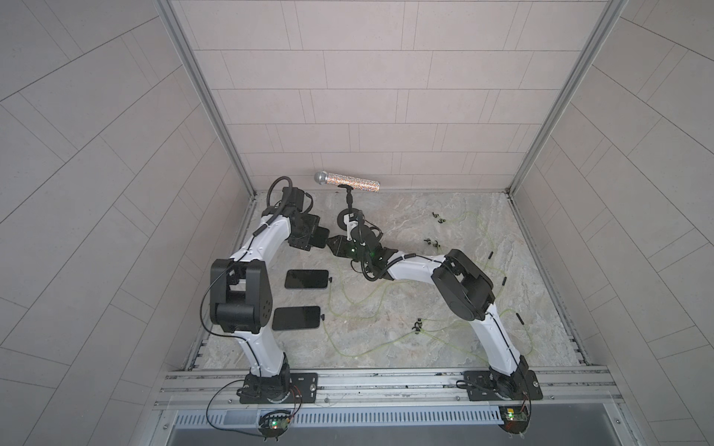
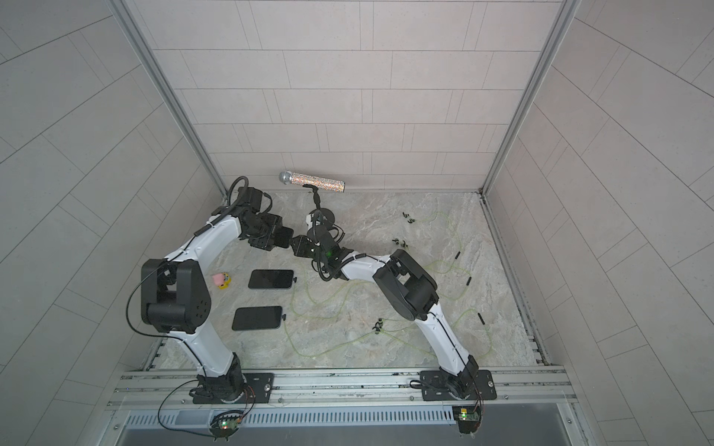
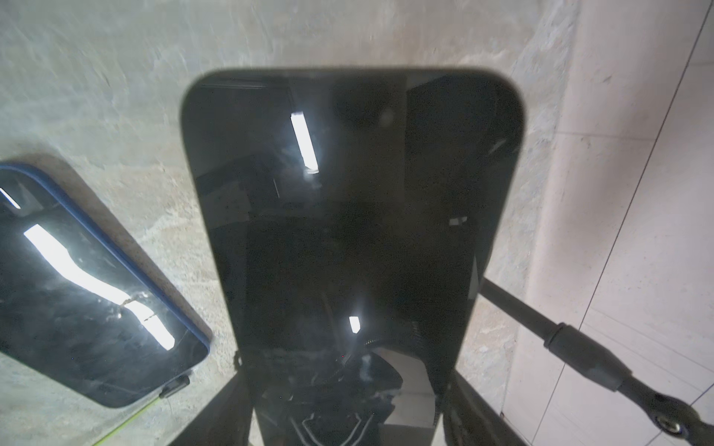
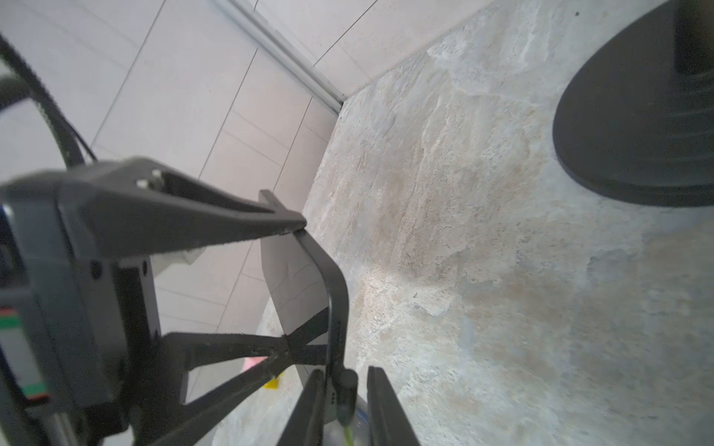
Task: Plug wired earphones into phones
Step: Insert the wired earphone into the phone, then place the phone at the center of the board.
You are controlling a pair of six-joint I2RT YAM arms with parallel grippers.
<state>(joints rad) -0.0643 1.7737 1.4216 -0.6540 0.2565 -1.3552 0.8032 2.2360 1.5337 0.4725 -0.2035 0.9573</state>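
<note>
My left gripper [image 1: 317,237] is shut on one of the phones [image 3: 347,231], held off the table by its lower end. My right gripper [image 4: 345,372] meets it from the right, open. A small black plug [image 4: 346,390] with a green cable stands between its fingers against the phone's edge [image 4: 333,293], with a gap on one side. Two more phones [image 1: 306,278] [image 1: 296,317] lie flat, each with a black plug at its right end. The wired earphones [image 1: 347,305] trail in pale green loops across the table, with earbuds [image 1: 417,325] among them.
A glittery microphone [image 1: 347,181] sits on a stand whose round black base [image 4: 637,116] is close behind my right gripper. A pink and yellow toy [image 2: 222,280] lies left of the phones. Loose plugs [image 1: 503,280] and earbuds [image 1: 432,243] lie at the right.
</note>
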